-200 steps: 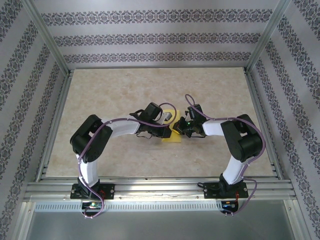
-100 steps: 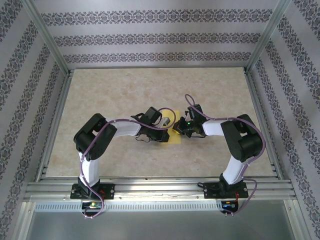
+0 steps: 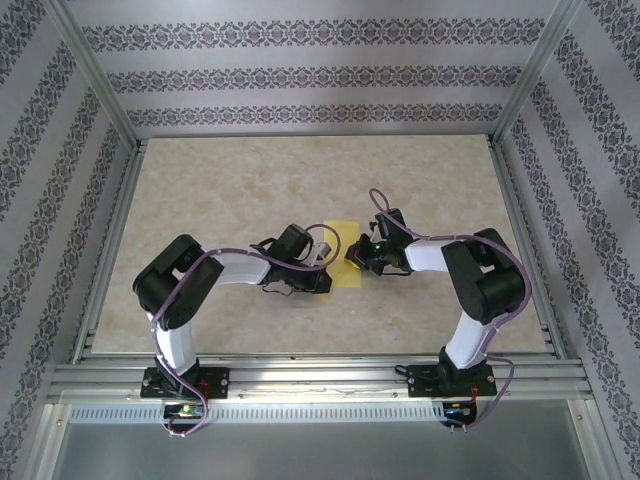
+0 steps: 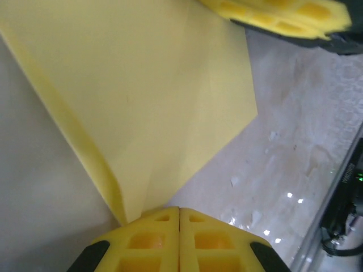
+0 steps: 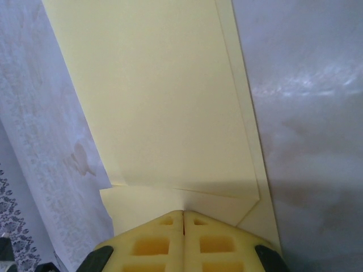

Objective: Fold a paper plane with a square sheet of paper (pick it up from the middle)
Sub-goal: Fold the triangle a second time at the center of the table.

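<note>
Top view: we see one square sheet of paper (image 3: 343,231) partly folded on the worktop (image 3: 230,190) between two pincers, left pincer (image 3: 325,258) and right pincer (image 3: 357,256); left wrist: jaws together at a flap corner; right wrist: jaws together on the layered edge; no dart shape yet, most folds left.

- Top view: bright, even, diffuse light; soft faint shadows on the table (image 3: 200,190); sharp overall.
- Left wrist view: small glare specks lower right; bottom-edge fingers (image 4: 153,241) soft-focus.
- Right wrist view: the square sheet of paper (image 5: 170,102) pale, washed; dim shadow band near bottom.
</note>
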Tool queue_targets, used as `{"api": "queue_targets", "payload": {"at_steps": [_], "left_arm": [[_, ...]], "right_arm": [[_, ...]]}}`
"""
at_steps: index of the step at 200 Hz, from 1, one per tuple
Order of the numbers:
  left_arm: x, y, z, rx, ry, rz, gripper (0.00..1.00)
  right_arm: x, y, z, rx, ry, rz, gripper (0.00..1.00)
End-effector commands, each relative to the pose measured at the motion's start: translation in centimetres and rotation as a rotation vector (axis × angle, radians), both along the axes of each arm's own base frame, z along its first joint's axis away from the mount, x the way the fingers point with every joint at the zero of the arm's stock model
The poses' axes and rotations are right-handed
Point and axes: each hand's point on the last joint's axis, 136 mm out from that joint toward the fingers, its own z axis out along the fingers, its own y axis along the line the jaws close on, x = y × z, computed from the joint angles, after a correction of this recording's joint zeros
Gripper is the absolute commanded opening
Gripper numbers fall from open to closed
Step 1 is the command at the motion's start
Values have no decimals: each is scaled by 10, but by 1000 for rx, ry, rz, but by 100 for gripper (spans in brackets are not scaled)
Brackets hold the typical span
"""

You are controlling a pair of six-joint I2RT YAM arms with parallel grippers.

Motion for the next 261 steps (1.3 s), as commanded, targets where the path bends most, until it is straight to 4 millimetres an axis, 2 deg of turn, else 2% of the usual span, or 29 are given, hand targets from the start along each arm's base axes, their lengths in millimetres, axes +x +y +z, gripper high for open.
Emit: {"api": "queue_targets", "payload": {"at_steps": [1, 18, 53, 79, 117, 150, 261], "left_arm": [[18, -20, 44, -127, -65, 9, 8], [30, -24, 48, -116, -85, 24, 7], [49, -24, 37, -64, -99, 48, 7], [55, -26, 24, -40, -95, 45, 7], [44, -16, -7, 17, -37, 49, 7], [28, -3, -20, 22, -3, 75, 7], [4, 10, -21, -3, 41, 84, 10]], "right_arm": [[-20, -17, -28, -87, 97, -14, 0], [-20, -17, -28, -87, 96, -14, 0], [-20, -17, -28, -85, 96, -14, 0], [-20, -16, -28, -84, 96, -12, 0], [-20, -15, -28, -83, 95, -10, 0], [-20, -16, -29, -88, 96, -10, 0], [-21, -18, -31, -106, 102, -6, 0]]}}
